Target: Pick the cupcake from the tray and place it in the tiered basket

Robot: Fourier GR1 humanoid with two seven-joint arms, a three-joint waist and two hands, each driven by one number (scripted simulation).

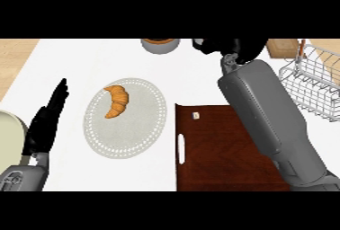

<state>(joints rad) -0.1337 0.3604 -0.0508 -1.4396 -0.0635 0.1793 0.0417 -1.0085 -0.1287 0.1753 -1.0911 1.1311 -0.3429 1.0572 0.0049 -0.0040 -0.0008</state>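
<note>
With the wooden tray (225,152) holding no visible cupcake, the right hand (222,46), raised beyond it near the wire tiered basket (309,87), has curled fingers, their contents indeterminable; placement remains, left hand (46,121) resting straight-fingered.

A croissant (116,102) lies on a grey placemat (133,139) on the white tabletop (86,58); a grey pot (160,45) stands at the far edge.

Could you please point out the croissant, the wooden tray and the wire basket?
croissant (117,102), head view, middle of its curve.
wooden tray (219,152), head view, bare surface.
wire basket (309,87), head view, front wall.
</note>
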